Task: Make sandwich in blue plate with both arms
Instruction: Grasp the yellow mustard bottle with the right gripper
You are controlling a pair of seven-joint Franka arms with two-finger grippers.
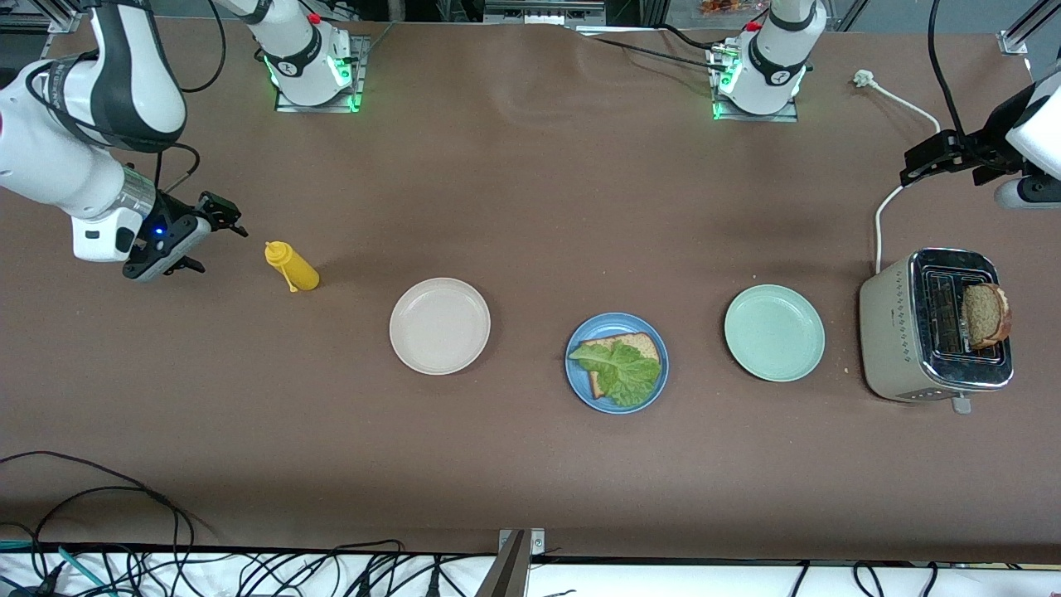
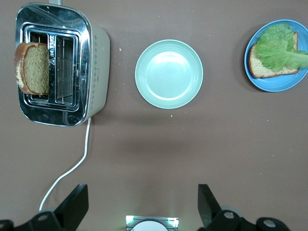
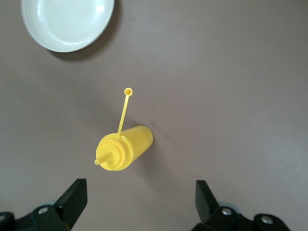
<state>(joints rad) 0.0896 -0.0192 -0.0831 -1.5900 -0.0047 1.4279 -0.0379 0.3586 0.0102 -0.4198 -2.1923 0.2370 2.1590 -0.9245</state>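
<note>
The blue plate (image 1: pixel 577 380) sits on the table between the cream-white plate and the pale green plate. One toast slice (image 1: pixel 638 344) lies in it with the green lettuce leaf (image 1: pixel 620 371) on top. A second toast slice (image 1: pixel 986 313) stands in a slot of the toaster (image 1: pixel 895 336). My left gripper (image 1: pixel 915 169) is open and empty, up in the air over the table farther from the front camera than the toaster. My right gripper (image 1: pixel 222 214) is open and empty, hanging beside the yellow squeeze bottle. The left wrist view shows the left gripper (image 2: pixel 142 206), the blue plate (image 2: pixel 279 84), the lettuce (image 2: pixel 284 45) and the toast in the toaster (image 2: pixel 34 67).
A yellow squeeze bottle (image 1: pixel 292 266) lies near the right arm's end and also shows in the right wrist view (image 3: pixel 124 148). The cream-white plate (image 1: pixel 439 325) and the pale green plate (image 1: pixel 774 332) hold nothing. The toaster's white cord (image 1: pixel 880 224) runs toward the left arm's base.
</note>
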